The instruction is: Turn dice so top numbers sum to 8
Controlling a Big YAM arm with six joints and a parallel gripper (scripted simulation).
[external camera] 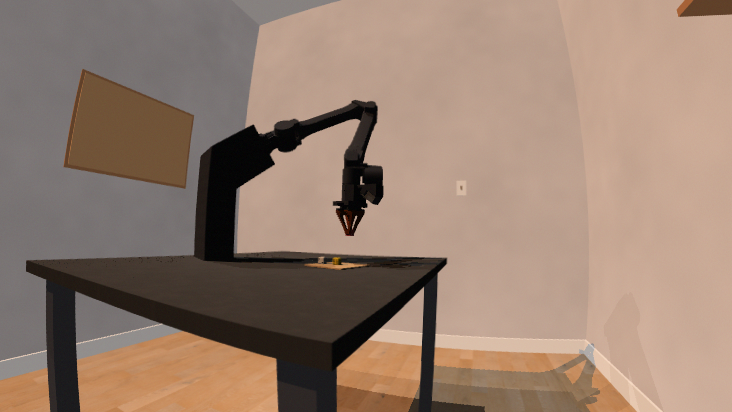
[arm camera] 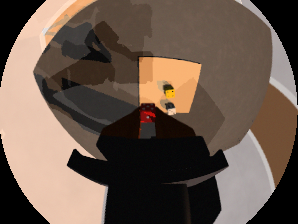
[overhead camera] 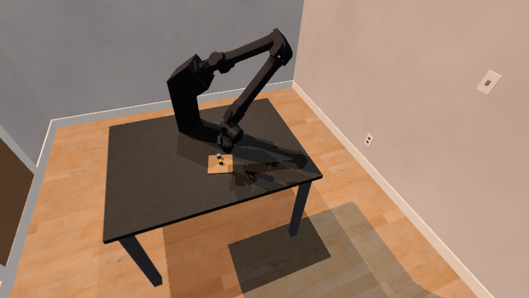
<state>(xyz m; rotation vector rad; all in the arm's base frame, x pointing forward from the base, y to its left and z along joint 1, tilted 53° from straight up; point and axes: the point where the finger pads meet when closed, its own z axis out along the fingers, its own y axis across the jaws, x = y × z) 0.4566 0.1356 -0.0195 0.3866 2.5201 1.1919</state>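
My gripper [external camera: 349, 232] [arm camera: 147, 110] is shut on a red die [arm camera: 147, 118] and holds it up in the air, above the table near the mat. The fingers point down. The tan mat [overhead camera: 212, 168] [external camera: 354, 266] [arm camera: 186, 74] lies flat on the table. A yellow die [overhead camera: 220, 161] [external camera: 336, 261] [arm camera: 170, 93] stands near the middle of the mat. A white die [overhead camera: 218, 155] [external camera: 321, 259] [arm camera: 171, 111] stands beside it, close to the mat's edge nearer the robot base. The dice's top numbers are too small to read surely. The fingertips are hidden in the top view.
The black table [overhead camera: 147, 177] [external camera: 179, 286] carries the arm's base [overhead camera: 186, 107] [external camera: 217, 214] on the side behind the mat. Shadows of the arm fall across the table beside the mat.
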